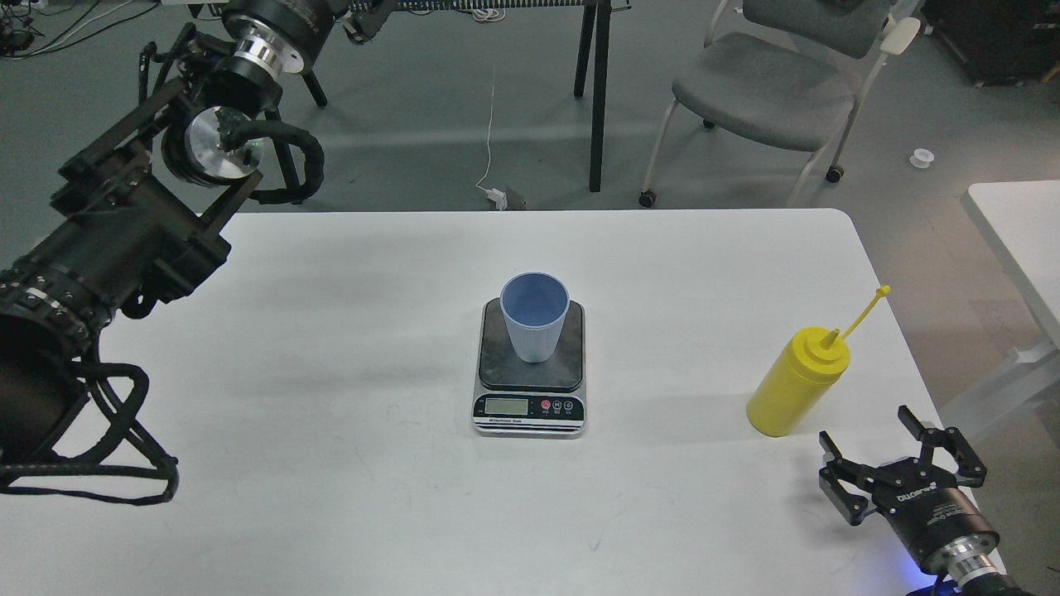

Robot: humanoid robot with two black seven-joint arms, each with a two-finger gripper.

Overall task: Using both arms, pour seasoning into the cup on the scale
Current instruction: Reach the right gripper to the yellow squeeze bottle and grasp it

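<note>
The light-blue ribbed cup (pixel 535 319) stands upright and empty on the dark platform of the scale (pixel 497 368) at the table's middle. The yellow seasoning bottle (pixel 793 387) stands upright at the right, its tethered cap sticking up to the right. My right gripper (pixel 866 427) is open and empty, low over the table's front right corner, just in front of the bottle and apart from it. My left arm is raised far back left. Its gripper (pixel 365 18) is mostly cut off by the top edge, well away from the cup.
The white table (pixel 331 430) ends just right of the bottle. A second white table (pixel 1014 223) stands at the right edge. A grey chair (pixel 770 83) and black table legs (pixel 598 91) stand behind on the floor.
</note>
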